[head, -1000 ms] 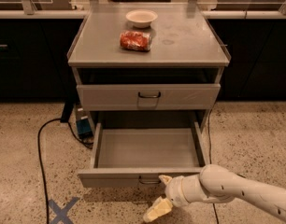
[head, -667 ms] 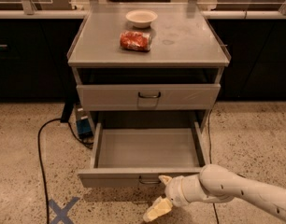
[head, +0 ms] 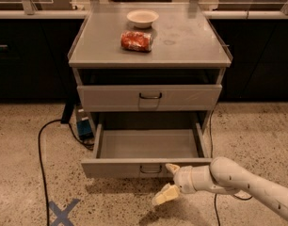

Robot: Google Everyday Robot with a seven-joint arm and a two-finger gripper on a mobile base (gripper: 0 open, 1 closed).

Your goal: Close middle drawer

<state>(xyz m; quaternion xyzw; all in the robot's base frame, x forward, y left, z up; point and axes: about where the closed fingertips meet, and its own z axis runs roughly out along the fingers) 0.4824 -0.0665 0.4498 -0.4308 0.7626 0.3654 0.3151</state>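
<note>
Gripper point(head: 168, 181) is down low in front of the cabinet point(head: 148, 55), a touch right of centre. Its two pale fingers point(head: 165, 195) are spread wide, with nothing between them. The upper fingertip is right at the front panel of the middle drawer point(head: 148, 145), just beside the small dark handle point(head: 150, 169) — whether it touches, I cannot tell. The white arm point(head: 243, 180) reaches in from the cabinet's lower right. The middle drawer stands pulled well out of the cabinet. Above it, the taller-fronted drawer point(head: 111, 98) sits pushed in. On the cabinet's top there is a white bowl point(head: 142, 18) toward the back and a red can point(head: 136, 41) lying just in front of it. Left of the cabinet a black cable point(head: 39, 149) loops over the speckled floor, and a blue X point(head: 63, 212) is marked out in front.
</note>
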